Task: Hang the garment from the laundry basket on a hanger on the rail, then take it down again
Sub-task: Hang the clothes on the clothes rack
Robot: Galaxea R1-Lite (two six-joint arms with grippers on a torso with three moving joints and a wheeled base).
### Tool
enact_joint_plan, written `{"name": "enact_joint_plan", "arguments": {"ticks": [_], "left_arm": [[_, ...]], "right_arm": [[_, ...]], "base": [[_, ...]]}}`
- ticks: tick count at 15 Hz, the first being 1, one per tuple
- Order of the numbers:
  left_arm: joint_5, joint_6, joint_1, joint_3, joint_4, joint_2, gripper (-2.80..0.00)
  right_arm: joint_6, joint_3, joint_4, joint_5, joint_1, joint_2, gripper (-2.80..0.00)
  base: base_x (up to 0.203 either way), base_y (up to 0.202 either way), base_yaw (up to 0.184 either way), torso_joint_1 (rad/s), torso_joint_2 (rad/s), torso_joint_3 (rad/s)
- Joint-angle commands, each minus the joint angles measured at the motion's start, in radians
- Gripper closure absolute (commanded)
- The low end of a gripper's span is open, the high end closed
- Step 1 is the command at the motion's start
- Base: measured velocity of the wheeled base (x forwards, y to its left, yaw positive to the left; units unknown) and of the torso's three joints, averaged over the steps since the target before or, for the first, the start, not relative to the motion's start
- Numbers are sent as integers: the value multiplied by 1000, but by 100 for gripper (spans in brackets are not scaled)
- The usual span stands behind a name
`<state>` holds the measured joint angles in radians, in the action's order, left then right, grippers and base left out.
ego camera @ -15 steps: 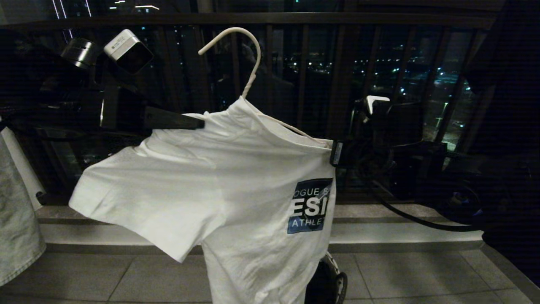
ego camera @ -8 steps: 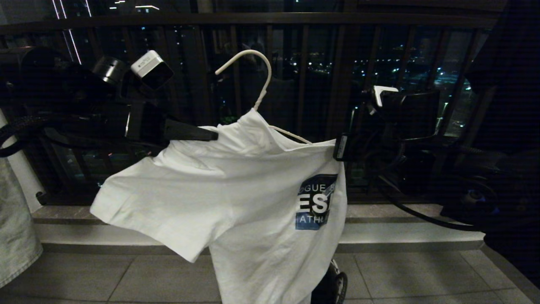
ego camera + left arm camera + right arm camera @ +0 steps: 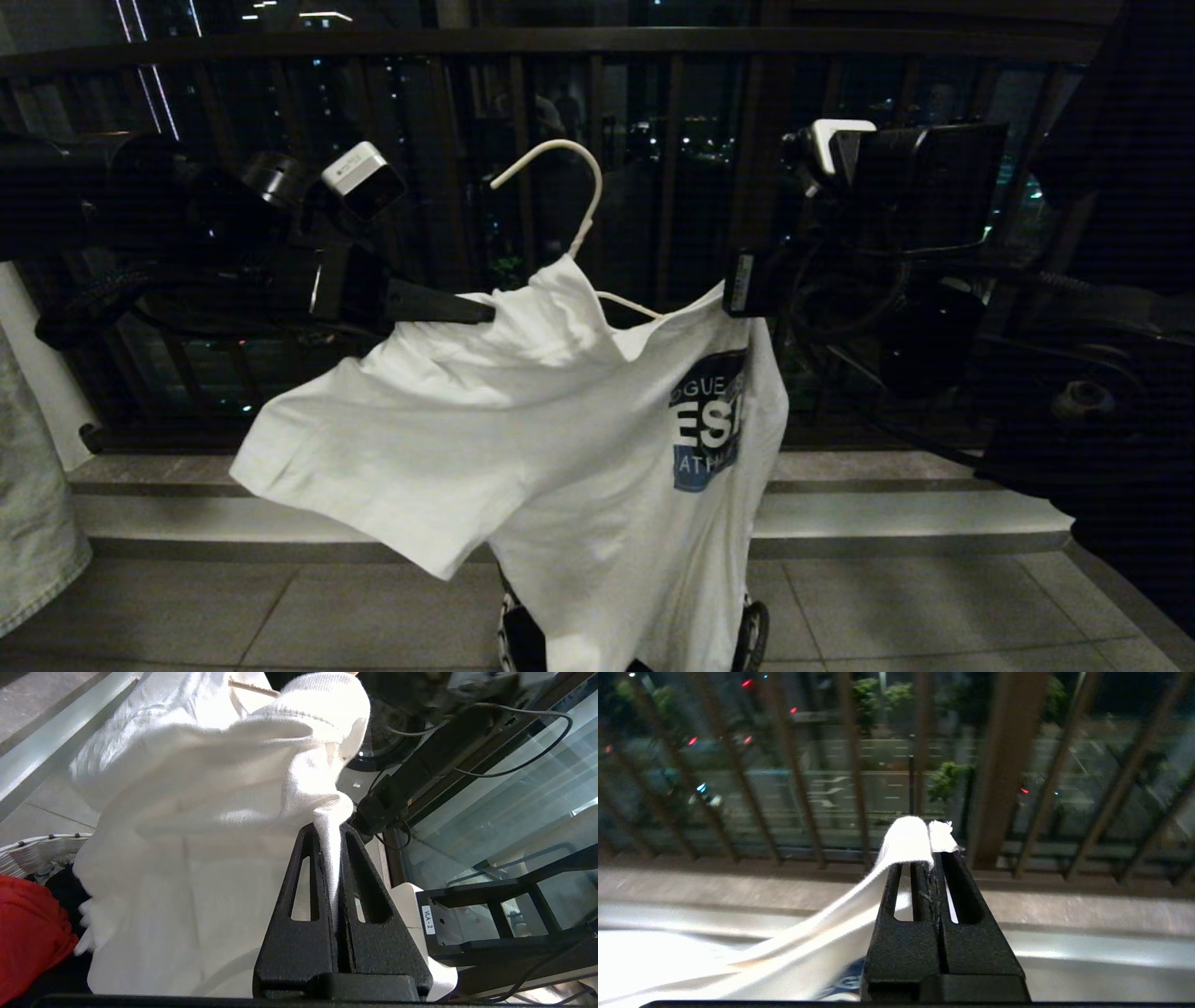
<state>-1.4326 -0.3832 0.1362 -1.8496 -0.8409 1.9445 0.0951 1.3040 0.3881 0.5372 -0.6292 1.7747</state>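
A: White cotton tee w/ dark blue chest print (image 3: 560,439). Where's it sitting, L to R?

B: Far L edge there's a pale denim piece (image 3: 33,523) hanging, not ours. Then the left gripper (image 3: 485,309) comes in level from the L side, fingers pressed together on a fold of the tee by the collar; wrist cam shows cloth pinched between the black fingers (image 3: 331,858).

A: Hanger?

B: Thin white wire hanger (image 3: 569,201) is inside the neck hole, hook sticking up free in front of the dark balcony railing (image 3: 597,42); hooked on nothing. One wire shoulder shows through the collar opening.

A: R side?

B: The right gripper (image 3: 739,285) is clamped on the tee's other collar/shoulder edge, a small tuft poking past the tips (image 3: 924,842). Print hangs just below it.

A: Why both?

B: My guess: two pinches spread the neckline so the hanger stays seated and the tee rides w/ it. Tee hangs between and below both grippers, sleeve flaring L, hem down over the basket w/ pale rim (image 3: 44,847). No rail in view, can't tell how far it is.
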Motion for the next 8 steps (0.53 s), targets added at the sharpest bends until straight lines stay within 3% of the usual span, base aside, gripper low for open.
{"name": "enact_joint_plan", "arguments": {"ticks": [1, 3, 6, 8], "left_arm": [[-8, -2, -3, 0, -3, 4, 0], [-18, -3, -10, 3, 2, 2, 0], [-96, -3, -39, 31, 46, 5, 0], [-97, -5, -44, 65, 96, 12, 0]], "right_arm": [[-4, 88, -62, 5, -65, 15, 0], [-5, 157, -133, 12, -117, 37, 0], [-5, 262, -234, 25, -178, 65, 0], [-13, 340, -296, 46, -199, 89, 0]], "base": [[0, 0, 0, 0, 0, 0], [0, 0, 0, 0, 0, 0], [0, 0, 0, 0, 0, 0], [0, 0, 0, 0, 0, 0]]}}
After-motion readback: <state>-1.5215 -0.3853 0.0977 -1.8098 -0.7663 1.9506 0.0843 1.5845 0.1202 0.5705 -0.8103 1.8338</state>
